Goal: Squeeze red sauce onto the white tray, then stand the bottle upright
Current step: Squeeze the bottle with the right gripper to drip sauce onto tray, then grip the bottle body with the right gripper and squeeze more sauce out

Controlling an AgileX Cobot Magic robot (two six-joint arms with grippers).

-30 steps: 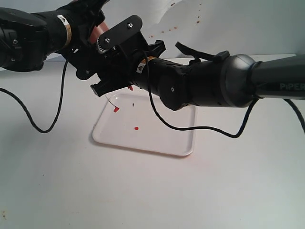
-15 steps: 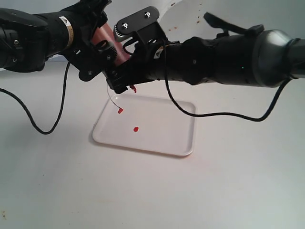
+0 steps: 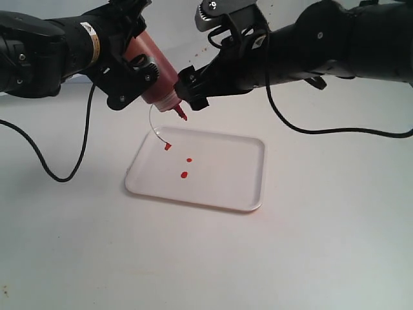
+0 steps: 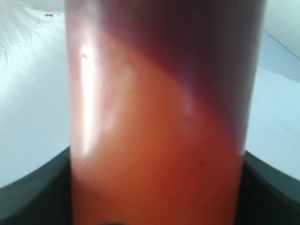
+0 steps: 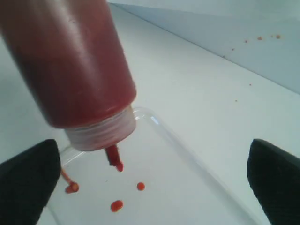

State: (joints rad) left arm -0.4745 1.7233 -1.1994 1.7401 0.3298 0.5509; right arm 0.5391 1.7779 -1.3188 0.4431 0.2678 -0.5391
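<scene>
My left gripper [image 3: 137,64] is shut on the bottle [image 3: 153,70] and holds it tilted, nozzle [image 3: 181,113] down, over the far left part of the white tray [image 3: 226,184]. The bottle's body fills the left wrist view [image 4: 159,117], with dark fingers [image 4: 28,197] at both sides. Two small blobs of red sauce [image 3: 184,174] lie on the tray, and the tethered cap [image 3: 168,146] dangles above it. My right gripper [image 3: 193,87] is open just right of the bottle's cap end, holding nothing. From the right wrist I see the bottle [image 5: 70,70], a drop at the nozzle [image 5: 114,157] and the sauce [image 5: 116,205].
A black cable [image 3: 61,174] loops over the white table on the left; another [image 3: 310,131] hangs under the right arm. Reddish specks dot the back wall [image 5: 262,37]. The tray's near and right sides [image 5: 197,187] are bare.
My right gripper has lifted up and back to the right, off the bottle, whose nozzle end now shows. A second red drop has landed on the tray.
</scene>
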